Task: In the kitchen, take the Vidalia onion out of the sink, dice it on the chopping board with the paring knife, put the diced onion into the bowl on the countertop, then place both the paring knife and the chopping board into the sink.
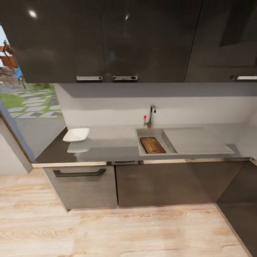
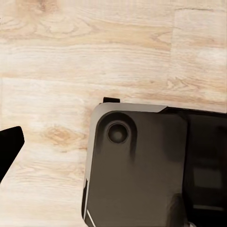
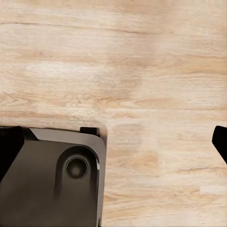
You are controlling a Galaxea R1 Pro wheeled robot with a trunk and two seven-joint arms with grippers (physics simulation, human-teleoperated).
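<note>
We stand back from the kitchen run with both arms hung low, each wrist camera looking down on pale wooden floor (image 2: 94, 47) and a dark corner of our own base (image 2: 142, 165). A black fingertip (image 2: 9, 146) of the left pincer juts into the left wrist view, and black fingertips (image 3: 220, 142) edge the right wrist view; with so little of either pincer on show, we cannot tell whether they stand wide or narrow, though nothing appears between the fingers. All the task's things lie well away from both pincers, up on the grey countertop (image 1: 114, 144) ahead. The chopping board (image 1: 152, 145) already rests in the basin of the sink (image 1: 141, 134), below the chrome tap (image 1: 151, 115) with its red knob. The white bowl (image 1: 76, 135) sits near the counter's far left end, well apart from the sink; from this range we cannot make out whether diced onion lies in it. We can pick out neither the Vidalia onion nor the paring knife. By our judgement the work is at or near its close: the board is home, and the knife's place remains to be confirmed.
</note>
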